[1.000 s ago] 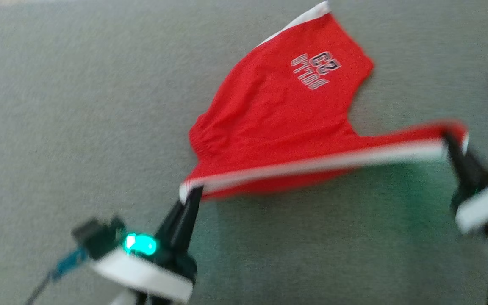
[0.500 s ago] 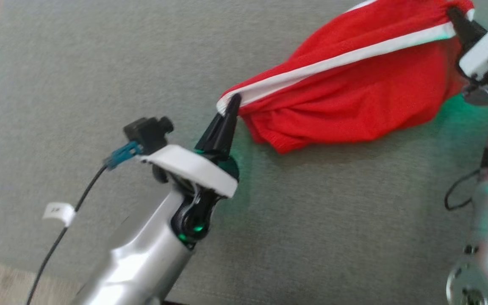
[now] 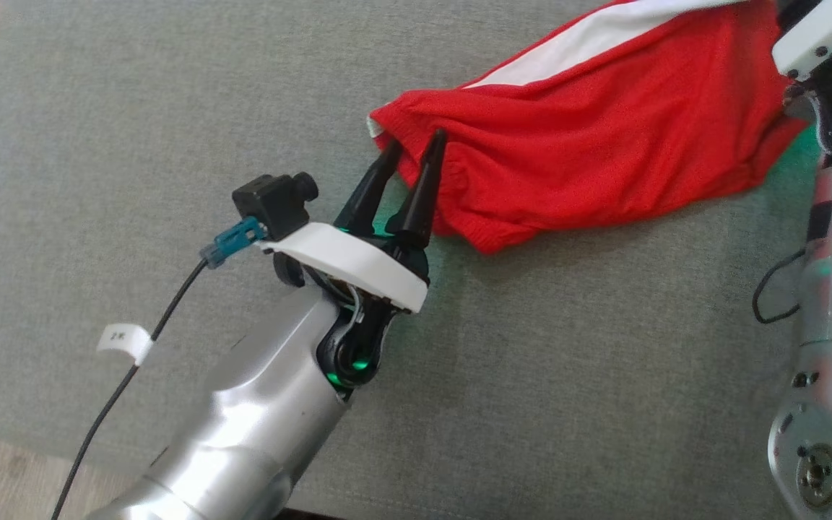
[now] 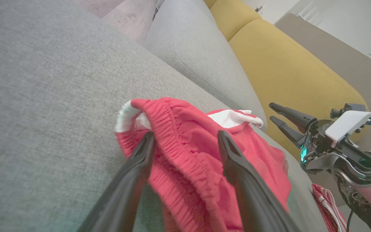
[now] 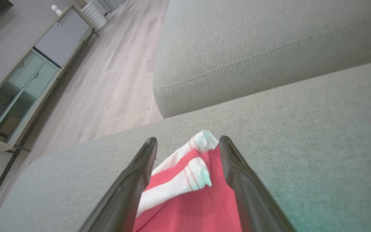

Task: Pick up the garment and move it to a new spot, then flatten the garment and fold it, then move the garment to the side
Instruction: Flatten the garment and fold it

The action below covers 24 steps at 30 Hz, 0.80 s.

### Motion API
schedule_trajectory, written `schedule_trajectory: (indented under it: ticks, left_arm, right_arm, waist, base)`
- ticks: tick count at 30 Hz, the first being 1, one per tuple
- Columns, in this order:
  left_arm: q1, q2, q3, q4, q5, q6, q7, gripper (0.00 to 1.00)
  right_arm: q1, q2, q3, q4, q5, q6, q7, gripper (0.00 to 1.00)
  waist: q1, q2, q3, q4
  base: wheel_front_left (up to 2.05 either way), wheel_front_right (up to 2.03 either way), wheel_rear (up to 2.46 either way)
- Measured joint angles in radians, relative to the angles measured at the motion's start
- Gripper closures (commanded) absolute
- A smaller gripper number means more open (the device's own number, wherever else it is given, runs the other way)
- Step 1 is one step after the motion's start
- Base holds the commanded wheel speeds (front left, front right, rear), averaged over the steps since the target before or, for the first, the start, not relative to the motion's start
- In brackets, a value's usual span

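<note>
Red shorts [image 3: 589,144] lie slack on the sofa [image 3: 170,108] at one o'clock, because both the left gripper [image 3: 417,139] and right gripper [image 5: 188,139], clamped on them a moment ago, now gape wide and hold nothing, so flattening likely comes next.

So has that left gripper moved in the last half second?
Yes, slightly: the left gripper edged away from the near edge of the cushion, toward the red garment, opening.

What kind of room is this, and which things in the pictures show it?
Probably a home living room: a grey sofa, yellow cushions beside it, and a low cabinet on a wooden floor.
</note>
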Motion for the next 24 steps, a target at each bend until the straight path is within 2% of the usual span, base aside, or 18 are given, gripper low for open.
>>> schedule_trajectory:
  ticks: [5, 9, 11, 13, 19, 24]
  left_arm:
    - [0.004, 0.028, 0.0, -0.005, 0.039, 0.007, -0.04, 0.0]
    - [0.043, 0.088, 0.012, -0.081, 0.141, 0.091, -0.063, 0.0]
    - [0.081, 0.113, 0.045, -0.142, 0.238, 0.143, -0.067, 0.0]
    - [0.128, 0.113, 0.094, -0.231, 0.316, 0.168, -0.07, 0.0]
    - [0.265, 0.059, 0.203, -0.391, 0.53, 0.176, -0.07, 0.0]
    - [0.319, 0.025, 0.272, -0.43, 0.64, 0.131, -0.072, 0.0]
  right_arm:
    - [0.014, -0.009, 0.1, -0.044, -0.071, 0.0, -0.06, 0.0]
    - [0.076, -0.102, 0.257, -0.103, -0.175, 0.0, -0.032, 0.0]
    - [0.109, -0.144, 0.269, -0.105, -0.188, 0.0, 0.005, 0.0]
    - [0.13, -0.174, 0.266, -0.104, -0.207, 0.0, 0.033, 0.0]
    - [0.121, -0.175, 0.212, -0.083, -0.228, 0.0, 0.088, 0.0]
    - [0.081, -0.172, 0.206, -0.056, -0.247, 0.0, 0.153, 0.0]
  waist:
    - [-0.0001, 0.0, -0.001, -0.028]
    - [-0.0001, 0.0, 0.005, -0.034]
    - [0.0, 0.0, 0.008, -0.028]
    - [-0.0003, 0.0, 0.014, -0.019]
    - [-0.0002, 0.0, 0.032, 0.021]
    - [-0.0002, 0.0, 0.039, 0.039]
  base:
    - [0.0, 0.0, 0.0]
    - [0.0, 0.0, 0.0]
    - [0.0, 0.0, 0.0]
    - [0.0, 0.0, 0.0]
    - [0.0, 0.0, 0.0]
    - [0.0, 0.0, 0.0]
